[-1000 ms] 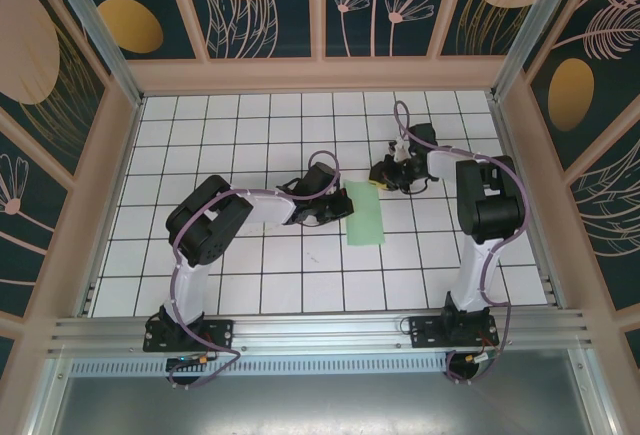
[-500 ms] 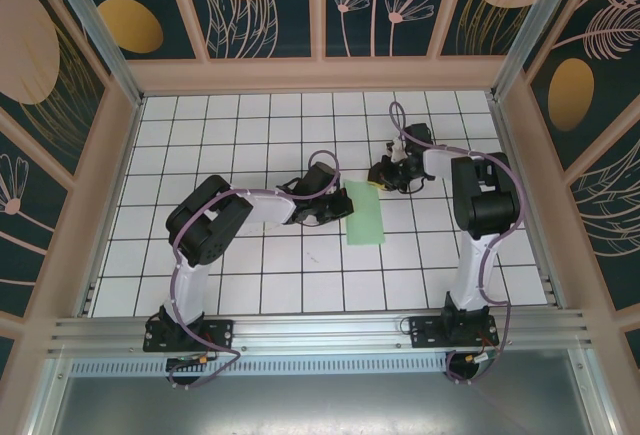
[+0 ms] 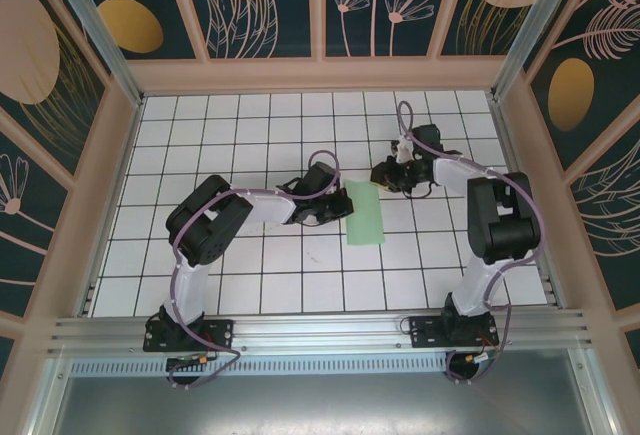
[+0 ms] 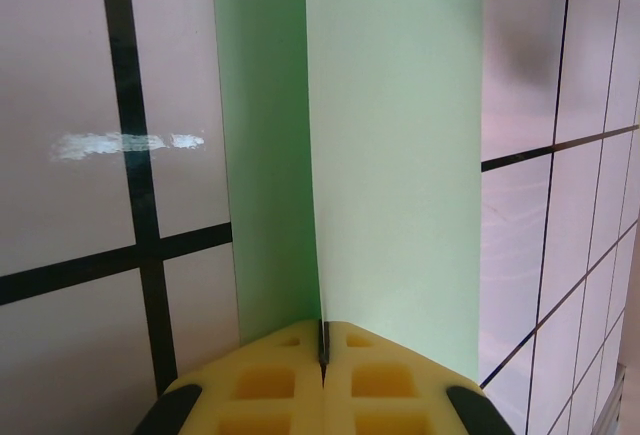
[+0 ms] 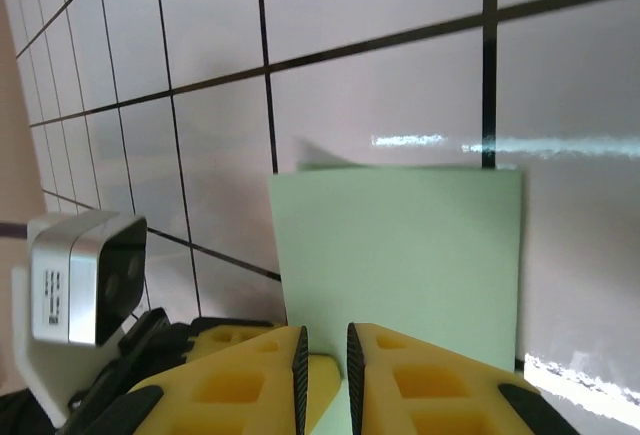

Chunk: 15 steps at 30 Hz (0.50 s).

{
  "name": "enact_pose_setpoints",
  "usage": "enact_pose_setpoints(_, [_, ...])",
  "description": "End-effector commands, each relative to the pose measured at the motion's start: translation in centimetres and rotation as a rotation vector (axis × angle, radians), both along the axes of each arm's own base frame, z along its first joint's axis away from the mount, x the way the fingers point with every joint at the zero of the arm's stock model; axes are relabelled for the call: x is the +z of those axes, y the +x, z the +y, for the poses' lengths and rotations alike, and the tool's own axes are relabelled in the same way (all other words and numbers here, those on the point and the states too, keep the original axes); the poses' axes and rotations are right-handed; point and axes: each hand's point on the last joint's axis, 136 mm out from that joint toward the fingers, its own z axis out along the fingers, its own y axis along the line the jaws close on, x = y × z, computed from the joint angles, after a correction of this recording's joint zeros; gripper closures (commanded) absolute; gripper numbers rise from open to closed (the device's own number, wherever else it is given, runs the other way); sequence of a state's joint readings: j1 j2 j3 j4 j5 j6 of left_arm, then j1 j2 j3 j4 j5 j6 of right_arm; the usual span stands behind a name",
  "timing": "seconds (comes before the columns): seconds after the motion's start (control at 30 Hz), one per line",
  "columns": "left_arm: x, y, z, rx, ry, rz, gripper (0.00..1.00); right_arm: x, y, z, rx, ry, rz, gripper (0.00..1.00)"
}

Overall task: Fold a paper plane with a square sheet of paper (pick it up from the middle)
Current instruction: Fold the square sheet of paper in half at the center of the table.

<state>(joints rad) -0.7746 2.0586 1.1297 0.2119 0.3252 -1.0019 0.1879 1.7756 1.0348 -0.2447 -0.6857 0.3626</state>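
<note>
Sheet of paper (image 3: 366,213) lies mid-table, folded to a narrow strip, on the white grid table (image 3: 250,275). L gripper (image 3: 343,206): my fingers (image 4: 270,385) are pressed tight together on the sheet's left edge (image 4: 390,155), w/ the crease running straight out from the pinch. R gripper (image 3: 386,174) sits at the sheet's far end (image 5: 400,255), fingers (image 5: 420,375) a narrow slit apart. Can't tell if they touch the paper.

High behind, looking down on the table (image 3: 250,285); close and low from each wrist, sharing the square sheet of paper (image 4: 390,155).
</note>
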Motion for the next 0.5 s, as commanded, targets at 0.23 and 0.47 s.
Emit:
enact_pose_setpoints(0.23, [-2.7,-1.2,1.5,0.000,0.091,0.061,0.97,-6.6,-5.6,-0.8,0.003,-0.052,0.168,0.78])
enact_pose_setpoints(0.47, [-2.6,-1.1,1.4,0.000,0.089,0.060,0.97,-3.6,-5.8,-0.6,0.018,-0.032,0.108,0.77])
